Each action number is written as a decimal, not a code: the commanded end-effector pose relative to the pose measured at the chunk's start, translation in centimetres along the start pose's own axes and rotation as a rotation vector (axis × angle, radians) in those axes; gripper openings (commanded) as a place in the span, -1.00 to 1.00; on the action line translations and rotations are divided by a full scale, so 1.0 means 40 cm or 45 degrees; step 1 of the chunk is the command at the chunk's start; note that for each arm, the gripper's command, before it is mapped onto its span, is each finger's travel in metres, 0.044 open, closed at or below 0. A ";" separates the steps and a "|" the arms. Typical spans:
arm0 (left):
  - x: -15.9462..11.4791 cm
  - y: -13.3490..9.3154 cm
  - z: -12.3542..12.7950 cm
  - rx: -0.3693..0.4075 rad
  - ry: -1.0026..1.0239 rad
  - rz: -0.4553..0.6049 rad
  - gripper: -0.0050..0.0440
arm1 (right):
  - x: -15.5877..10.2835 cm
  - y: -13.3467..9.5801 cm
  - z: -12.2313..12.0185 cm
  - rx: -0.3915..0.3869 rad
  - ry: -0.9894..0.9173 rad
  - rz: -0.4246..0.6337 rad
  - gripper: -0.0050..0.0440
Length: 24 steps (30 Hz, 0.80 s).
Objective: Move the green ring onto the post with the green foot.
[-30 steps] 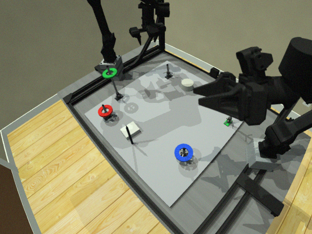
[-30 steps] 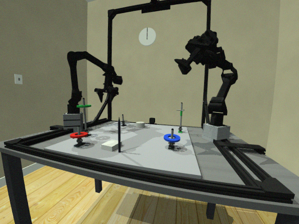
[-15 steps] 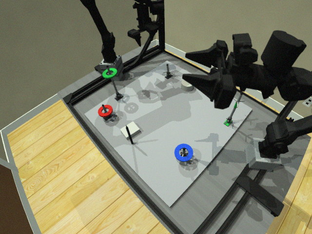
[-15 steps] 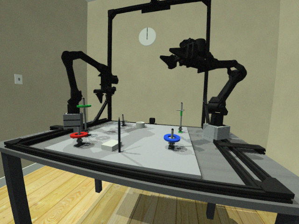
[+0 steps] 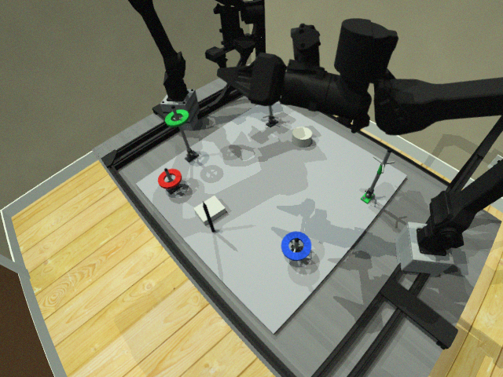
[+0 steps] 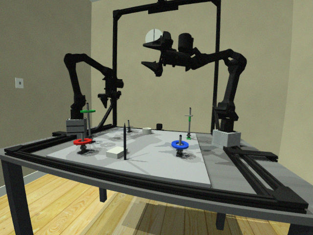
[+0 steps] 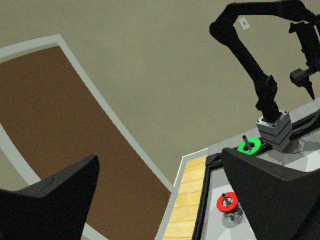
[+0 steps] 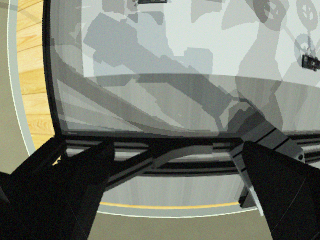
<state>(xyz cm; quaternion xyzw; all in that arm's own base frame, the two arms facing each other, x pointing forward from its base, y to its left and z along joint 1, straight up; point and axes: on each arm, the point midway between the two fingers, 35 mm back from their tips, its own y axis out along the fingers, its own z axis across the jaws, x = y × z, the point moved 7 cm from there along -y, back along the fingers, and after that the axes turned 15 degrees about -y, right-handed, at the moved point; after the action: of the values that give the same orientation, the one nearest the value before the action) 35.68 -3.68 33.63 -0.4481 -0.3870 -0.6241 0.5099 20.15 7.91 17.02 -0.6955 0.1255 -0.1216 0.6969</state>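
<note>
Showing a smooth, flat green ring high around a slim gray post at left, well apart from the round metallic post with the green foot at far right. Spreading black, wedge-shaped fingers wide on the left gripper and right gripper, gripping and touching nothing.

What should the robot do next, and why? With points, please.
Maybe ease the left gripper (image 5: 219,74) (image 6: 142,54) (image 7: 161,159) toward the green ring (image 5: 176,124) (image 6: 92,110) (image 7: 256,150): it's open and empty, pointing roughly that way, and the ring sits on another post, not the one with the green foot (image 5: 365,199) (image 6: 188,138).
</note>
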 end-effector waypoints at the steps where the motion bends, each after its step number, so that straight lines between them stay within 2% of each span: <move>1: -0.012 0.110 -0.032 -0.088 0.232 -0.022 0.84 | 0.000 -0.001 -0.001 -0.001 -0.004 -0.007 0.84; 8: -0.081 0.317 -0.122 -0.254 0.711 -0.126 0.84 | 0.000 -0.001 -0.001 -0.001 -0.004 -0.007 0.84; 10: -0.081 0.317 -0.122 -0.254 0.711 -0.126 0.84 | 0.000 -0.001 -0.001 -0.001 -0.004 -0.007 0.84; 17: -0.207 0.486 -0.248 -0.382 1.169 -0.291 0.84 | 0.000 -0.001 -0.001 -0.001 -0.004 -0.007 0.84; 24: -0.222 0.499 -0.262 -0.392 1.213 -0.310 0.84 | 0.000 -0.001 -0.001 -0.001 -0.004 -0.007 0.84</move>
<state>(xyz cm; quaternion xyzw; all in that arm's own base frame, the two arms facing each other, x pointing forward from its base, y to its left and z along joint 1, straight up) 53.86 -14.53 21.59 -0.1564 -0.0577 -0.8589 0.4842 20.14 7.91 17.04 -0.6954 0.1252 -0.1218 0.6971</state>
